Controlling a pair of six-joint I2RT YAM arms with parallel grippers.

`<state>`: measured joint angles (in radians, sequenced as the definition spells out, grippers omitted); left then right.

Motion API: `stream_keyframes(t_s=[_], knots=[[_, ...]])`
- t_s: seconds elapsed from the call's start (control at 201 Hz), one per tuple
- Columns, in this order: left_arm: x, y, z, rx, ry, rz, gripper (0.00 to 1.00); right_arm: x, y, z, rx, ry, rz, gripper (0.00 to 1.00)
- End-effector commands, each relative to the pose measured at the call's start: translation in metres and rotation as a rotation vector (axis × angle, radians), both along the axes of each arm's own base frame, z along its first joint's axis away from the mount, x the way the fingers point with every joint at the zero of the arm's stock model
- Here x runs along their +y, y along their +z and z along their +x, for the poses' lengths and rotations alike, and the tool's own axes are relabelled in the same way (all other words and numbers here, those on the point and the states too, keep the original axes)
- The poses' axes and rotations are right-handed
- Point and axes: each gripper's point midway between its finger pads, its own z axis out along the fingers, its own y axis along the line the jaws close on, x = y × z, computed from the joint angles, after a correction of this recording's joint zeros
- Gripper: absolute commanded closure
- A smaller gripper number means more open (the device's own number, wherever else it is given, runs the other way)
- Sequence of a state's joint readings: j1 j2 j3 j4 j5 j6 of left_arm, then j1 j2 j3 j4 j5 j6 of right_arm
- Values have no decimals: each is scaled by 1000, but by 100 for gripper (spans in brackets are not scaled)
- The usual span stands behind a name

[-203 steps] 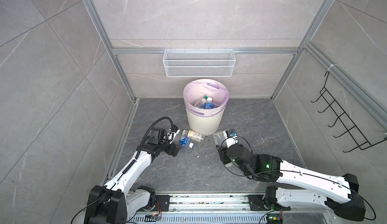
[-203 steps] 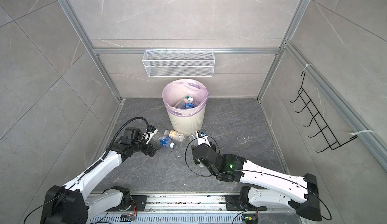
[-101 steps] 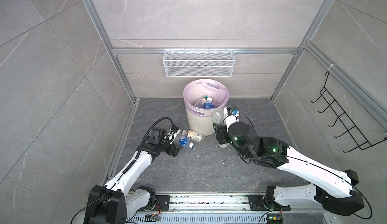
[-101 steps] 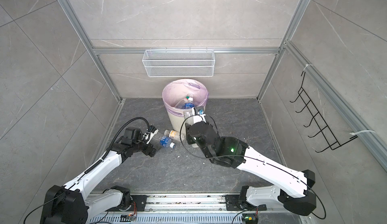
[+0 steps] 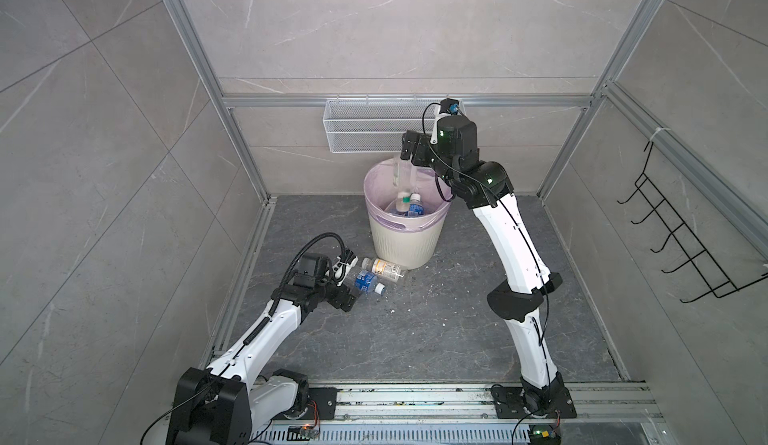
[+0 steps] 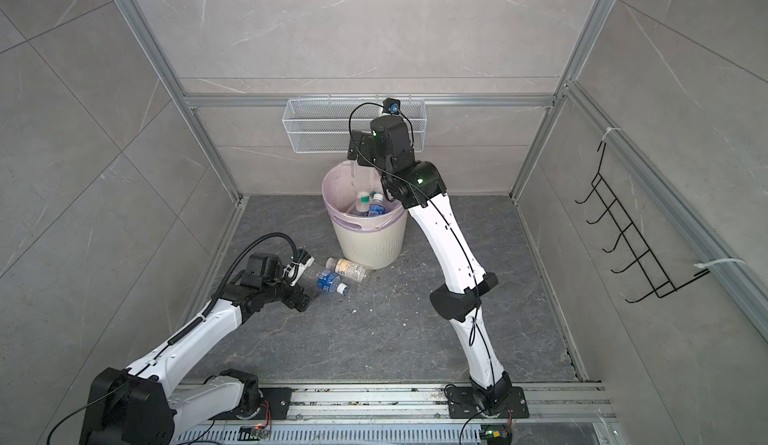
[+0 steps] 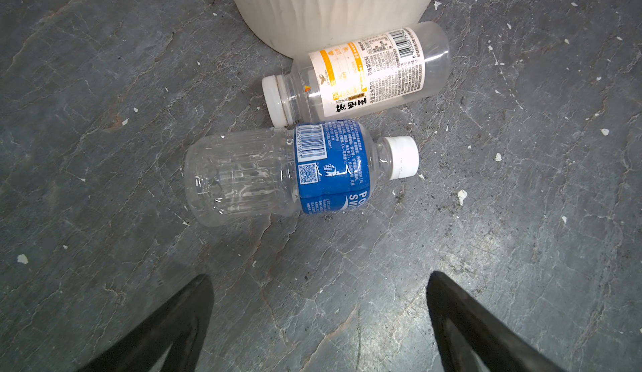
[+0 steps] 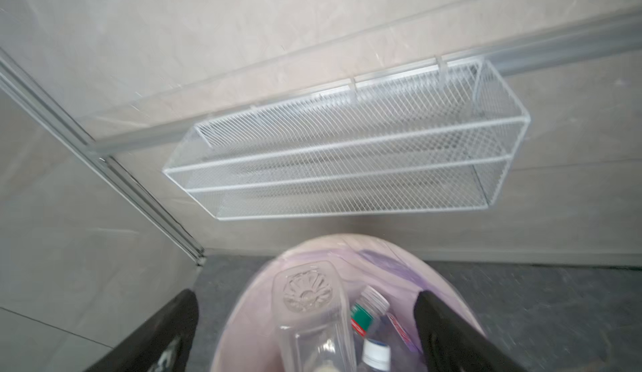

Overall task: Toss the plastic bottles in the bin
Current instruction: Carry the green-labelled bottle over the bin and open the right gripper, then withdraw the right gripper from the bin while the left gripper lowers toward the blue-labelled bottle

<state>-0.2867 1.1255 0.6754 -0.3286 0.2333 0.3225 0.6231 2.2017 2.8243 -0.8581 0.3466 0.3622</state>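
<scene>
The cream ribbed bin (image 5: pixel 405 239) (image 6: pixel 372 243) with its lilac liner stands at the back middle of the floor. My right gripper (image 5: pixel 409 150) (image 8: pixel 305 294) hangs open over its mouth. A clear bottle (image 5: pixel 401 172) (image 8: pixel 312 318) drops bottom-up between the spread fingers, touching neither. Other bottles (image 5: pixel 409 206) (image 8: pixel 368 314) lie inside the bin. On the floor by the bin's foot lie a blue-labelled bottle (image 5: pixel 368 283) (image 7: pixel 295 172) and a yellow-labelled bottle (image 5: pixel 384 268) (image 7: pixel 364 71). My left gripper (image 5: pixel 351 280) (image 7: pixel 319 277) stands open just short of the blue-labelled one.
A white wire mesh basket (image 5: pixel 365 129) (image 8: pixel 347 158) hangs on the back wall right behind my right wrist. A black hook rack (image 5: pixel 681 247) is mounted on the right wall. Tiled walls and metal frame rails close in the dark stone floor (image 5: pixel 436 330).
My right arm rose from the floor beside the bin to above its mouth, then opened and let go of the clear bottle. The left arm has barely moved.
</scene>
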Motion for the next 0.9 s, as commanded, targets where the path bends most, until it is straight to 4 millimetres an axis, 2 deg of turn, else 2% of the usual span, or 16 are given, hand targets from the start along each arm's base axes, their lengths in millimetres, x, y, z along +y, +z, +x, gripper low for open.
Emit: stream_keyframes(t_s=[0.0,0.199,0.369,0.528,0.702,0.891], knots=[[0,6,4,-28,0,6,2,0,21,-32,-24,76,24,1],[2,3,11,-34,20,18,1,-23,32,-70,-46,105,42,1],[4,0,19,-31,35,35,1,-43,19,-103,-13,118,36,1],[8,-2,32,-21,57,30,1,-59,-11,-132,32,129,13,1],[14,5,53,8,86,-66,0,-77,-47,-162,90,126,-9,1],[12,-1,75,63,83,-109,1,-81,-92,-186,179,146,-57,1]])
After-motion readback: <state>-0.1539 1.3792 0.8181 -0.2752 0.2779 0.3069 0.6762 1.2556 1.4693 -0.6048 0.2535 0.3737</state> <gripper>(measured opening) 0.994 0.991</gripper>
